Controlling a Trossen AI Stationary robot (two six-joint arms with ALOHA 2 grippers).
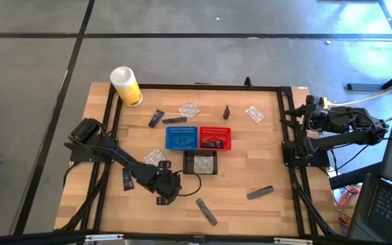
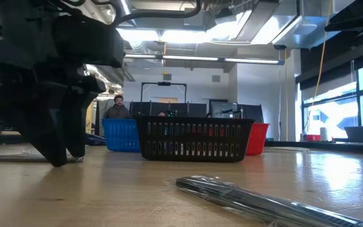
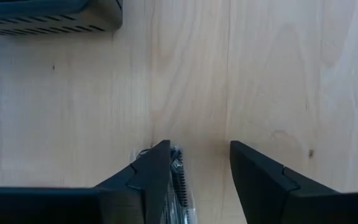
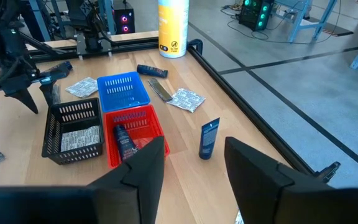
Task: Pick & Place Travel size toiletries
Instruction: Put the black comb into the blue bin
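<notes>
Jaws parted, left gripper (image 1: 168, 193) touches clear packet (image 3: 180, 180).

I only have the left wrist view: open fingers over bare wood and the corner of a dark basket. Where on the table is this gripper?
Observer: The left gripper is low beside the black basket, on the side away from the blue and red baskets.
Operator: Anything in that black basket?
Observer: Yes, one clear crinkly packet lies in it.
Operator: Where is the right arm?
Observer: The right gripper waits at the table's right edge, open and empty.
</notes>
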